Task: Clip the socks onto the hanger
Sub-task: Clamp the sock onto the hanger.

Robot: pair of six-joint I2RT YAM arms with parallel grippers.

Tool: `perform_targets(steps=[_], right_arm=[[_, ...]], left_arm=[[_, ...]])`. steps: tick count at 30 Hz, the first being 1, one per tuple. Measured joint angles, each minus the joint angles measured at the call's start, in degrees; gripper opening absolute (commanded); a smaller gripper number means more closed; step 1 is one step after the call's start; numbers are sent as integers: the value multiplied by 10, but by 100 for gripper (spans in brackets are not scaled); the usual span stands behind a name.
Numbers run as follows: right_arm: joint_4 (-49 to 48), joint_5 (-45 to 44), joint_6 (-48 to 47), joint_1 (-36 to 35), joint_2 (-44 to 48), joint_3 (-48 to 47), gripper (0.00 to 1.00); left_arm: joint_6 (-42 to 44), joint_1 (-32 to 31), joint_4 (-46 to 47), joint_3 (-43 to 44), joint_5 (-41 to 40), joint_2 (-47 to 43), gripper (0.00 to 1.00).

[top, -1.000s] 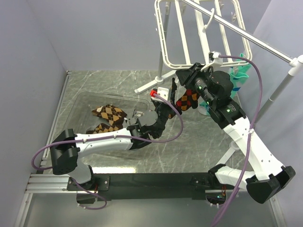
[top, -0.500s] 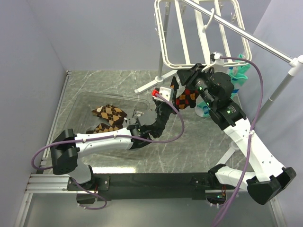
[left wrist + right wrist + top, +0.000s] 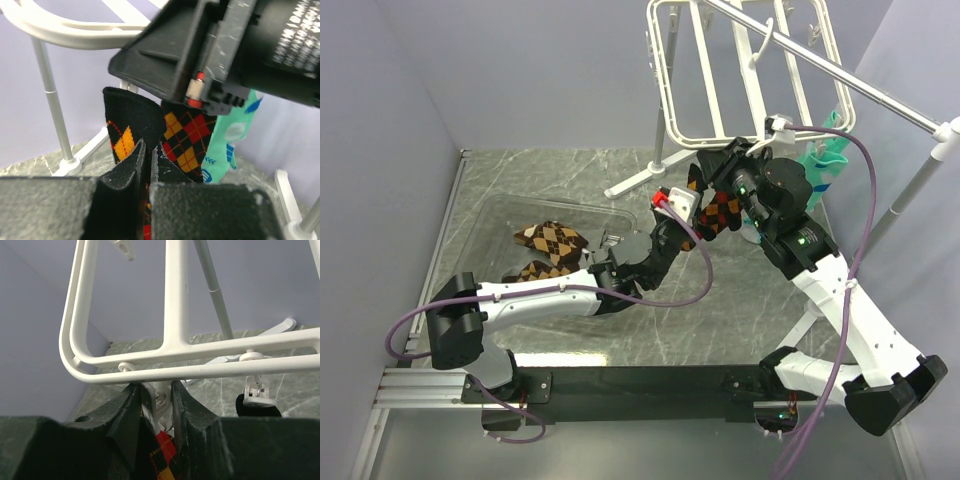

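The white hanger (image 3: 672, 90) hangs from a metal pole at the back. Under its lower rim (image 3: 210, 371), my right gripper (image 3: 156, 392) is shut on a white clip (image 3: 161, 401), and the red top of an argyle sock (image 3: 165, 444) sits just below that clip. My left gripper (image 3: 148, 150) is shut on this same argyle sock (image 3: 187, 135) from underneath, holding it up. In the top view the sock (image 3: 718, 212) hangs between the two grippers. A mint-green sock (image 3: 825, 158) hangs on the hanger's right side. Two more argyle socks (image 3: 552, 240) lie in a clear tray.
The clear plastic tray (image 3: 490, 215) sits on the marble table at the left. A silver pole stand (image 3: 910, 190) rises at the right, its white feet (image 3: 630, 185) spread under the hanger. Another clip (image 3: 257, 390) hangs right of the squeezed one.
My left gripper has lifted the argyle sock up and to the right, closer under the hanger rim. The right gripper has stayed at the clip.
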State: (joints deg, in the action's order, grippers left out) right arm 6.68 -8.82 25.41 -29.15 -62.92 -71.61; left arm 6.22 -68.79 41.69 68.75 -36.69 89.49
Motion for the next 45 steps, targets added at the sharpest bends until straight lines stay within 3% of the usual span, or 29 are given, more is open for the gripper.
perform_targets(steps=[25,45], right_arm=[[12,-23,-8,-2,-1,-5,0],[21,-23,-2,-3,-21,-30,0]], left_arm=[[14,50,-26,-79,69,-45,1],[51,48,-119,26,60,8,1]])
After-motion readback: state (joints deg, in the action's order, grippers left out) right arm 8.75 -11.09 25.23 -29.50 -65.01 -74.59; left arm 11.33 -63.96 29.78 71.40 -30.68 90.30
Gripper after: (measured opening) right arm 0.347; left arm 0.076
